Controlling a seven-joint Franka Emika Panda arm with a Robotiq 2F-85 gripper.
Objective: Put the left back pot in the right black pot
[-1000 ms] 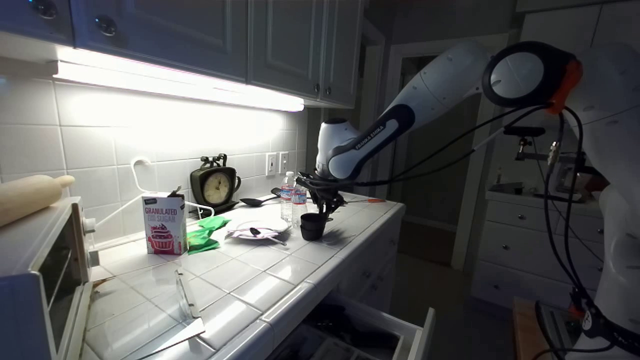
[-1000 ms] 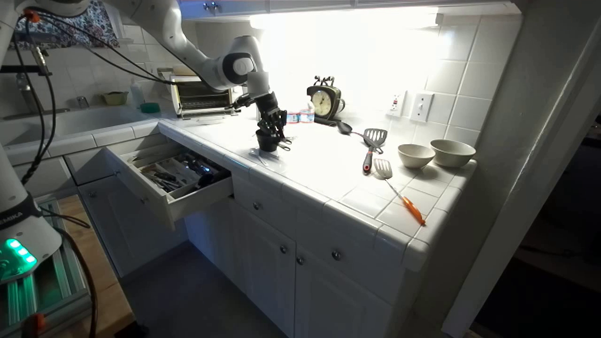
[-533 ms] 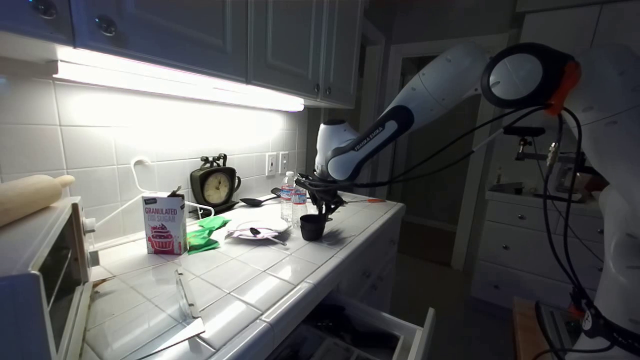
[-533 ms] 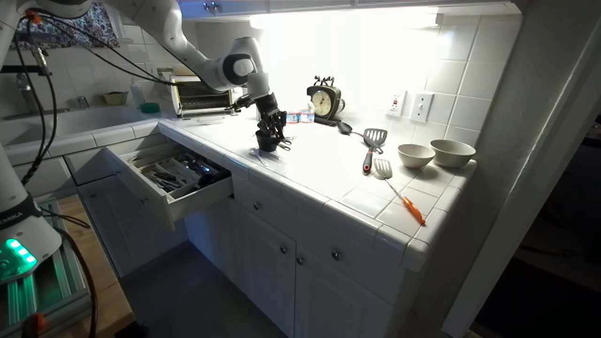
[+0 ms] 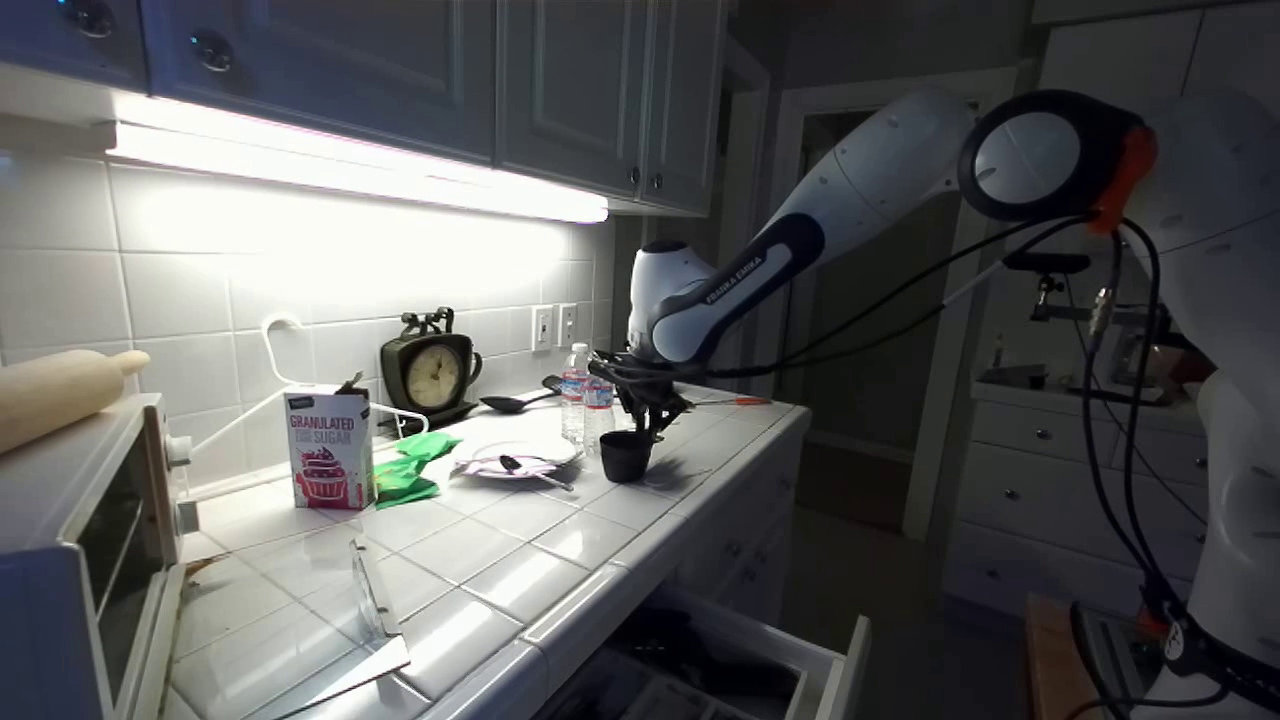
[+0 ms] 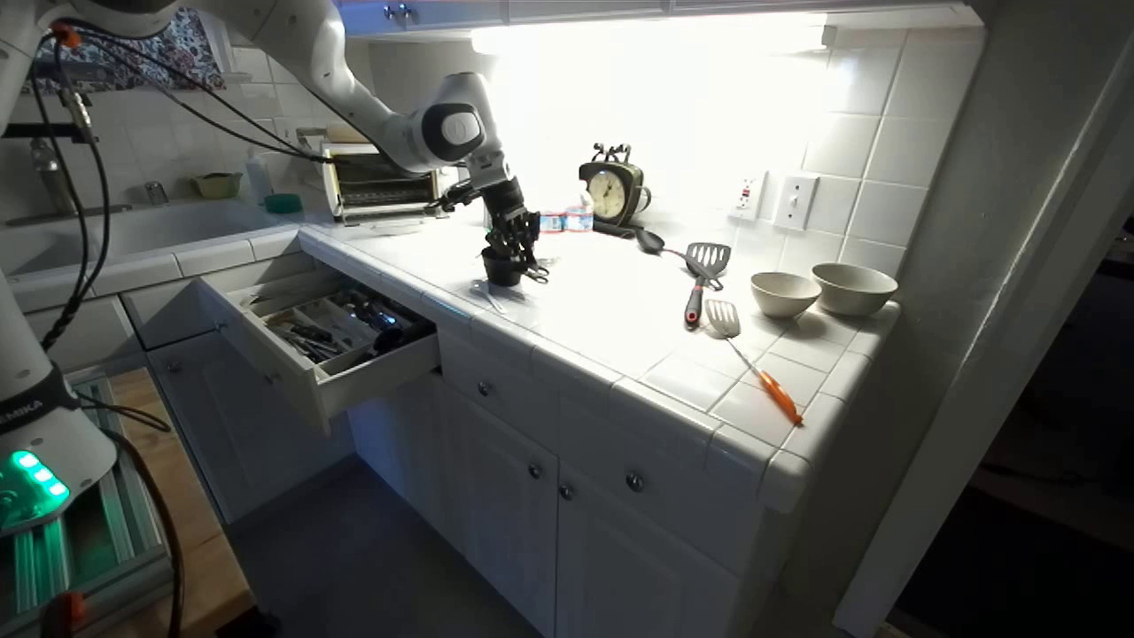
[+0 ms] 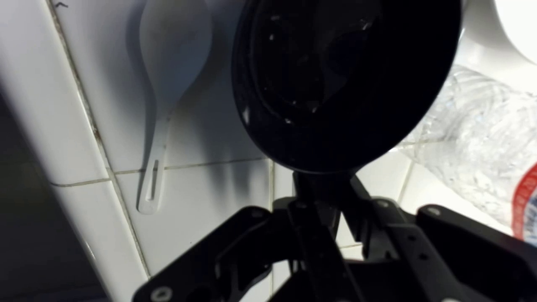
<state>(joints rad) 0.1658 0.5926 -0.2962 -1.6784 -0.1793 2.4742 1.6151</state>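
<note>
The left back pot (image 7: 335, 147), round and black, is in my gripper's jaws; its dark open mouth fills the top of the wrist view. In an exterior view it sits down inside the right black pot (image 5: 625, 465), with the two showing as nearly one dark outline on the counter. The stacked pots also show in an exterior view (image 6: 503, 271), partly behind my gripper. My gripper (image 7: 326, 184) points down at the pots' side, its fingers close together on the wall below the rim. It also shows in both exterior views (image 5: 652, 425) (image 6: 516, 248).
Two water bottles (image 5: 587, 405) stand close beside the pots. A white spoon (image 7: 163, 92) lies by the counter's front edge. A plate (image 5: 515, 462), sugar carton (image 5: 330, 450) and clock (image 5: 432, 370) stand along the counter. A drawer (image 6: 372, 390) is open below the edge.
The arm has lowered slightly. The upper pot has sunk down into the lower one; a second ago two separate stacked outlines showed, now almost one.
</note>
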